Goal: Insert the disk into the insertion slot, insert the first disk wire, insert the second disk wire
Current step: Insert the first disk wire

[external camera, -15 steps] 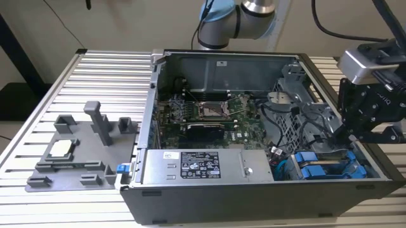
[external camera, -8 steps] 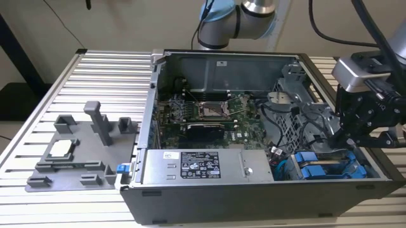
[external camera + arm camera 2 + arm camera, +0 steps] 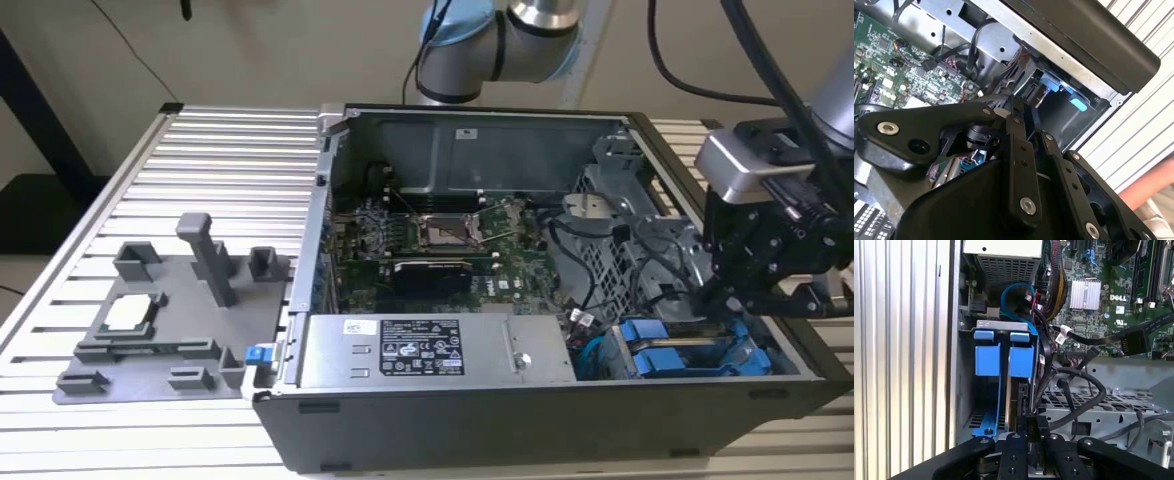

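Surface: we see a ribbed aluminium table [image 3: 200, 150] of long pale slats, set before a plain beige wall [image 3: 267, 50].
On it: a black open tower computer case [image 3: 534, 430] lies on its side. A grey plastic fixture plate [image 3: 147, 330] sits just beside it at the exterior view's left.
Inside: a green motherboard [image 3: 454, 235] and a grey labelled power-supply box [image 3: 427, 350] along the near wall.
Insertion slot: the grey sheet-metal drive cage bay [image 3: 1004, 324] fills the case corner at the exterior view's right.
Disk: the silver-grey hard drive with a bright blue bracket [image 3: 1020, 362] stands on edge inside that bay, beside a second blue bracket [image 3: 988, 359].
Claw: the black gripper [image 3: 1032, 422] hangs just over the disk with its fingers [image 3: 1019, 440] drawn close together. We cannot tell whether they pinch anything.
Edges: black looping cables [image 3: 1079, 385] crowd one side of the bay, above a perforated grey panel [image 3: 1104, 400]. The case wall closes the other side.
Open room: bare slats run beyond that wall.
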Motion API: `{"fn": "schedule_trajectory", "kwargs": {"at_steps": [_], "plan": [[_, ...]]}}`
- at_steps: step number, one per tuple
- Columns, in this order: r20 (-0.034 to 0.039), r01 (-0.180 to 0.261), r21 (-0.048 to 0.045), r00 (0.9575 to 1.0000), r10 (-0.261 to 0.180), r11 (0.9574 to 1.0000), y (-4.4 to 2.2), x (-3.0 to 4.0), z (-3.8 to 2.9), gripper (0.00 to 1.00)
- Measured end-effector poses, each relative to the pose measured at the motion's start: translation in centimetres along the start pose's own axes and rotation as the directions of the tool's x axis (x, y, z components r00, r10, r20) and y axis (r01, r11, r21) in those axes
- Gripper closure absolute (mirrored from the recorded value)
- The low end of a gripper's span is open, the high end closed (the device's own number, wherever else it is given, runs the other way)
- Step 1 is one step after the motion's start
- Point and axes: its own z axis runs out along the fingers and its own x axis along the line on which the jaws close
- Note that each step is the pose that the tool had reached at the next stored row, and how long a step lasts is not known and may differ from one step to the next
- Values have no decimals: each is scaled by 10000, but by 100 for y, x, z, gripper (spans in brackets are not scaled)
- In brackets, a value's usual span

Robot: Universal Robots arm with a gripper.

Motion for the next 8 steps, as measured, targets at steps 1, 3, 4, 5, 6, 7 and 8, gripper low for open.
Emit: {"fn": "schedule_trajectory", "kwargs": {"at_steps": [1, 3, 4, 5, 6, 7, 8], "plan": [[-1, -1, 1, 10000, 1, 10000, -5, 2, 6, 81], [1, 0, 2, 10000, 0, 10000, -17, 7, 19, 81], [4, -1, 2, 10000, 1, 10000, -23, 9, 25, 81], [3, -1, 2, 10000, 1, 10000, -28, 12, 30, 81], [1, 0, 2, 10000, 0, 10000, -34, 16, 34, 81], [2, 0, 3, 10000, 0, 10000, -38, 19, 40, 81], [2, -1, 4, 10000, 1, 10000, -39, 22, 45, 81]]}}
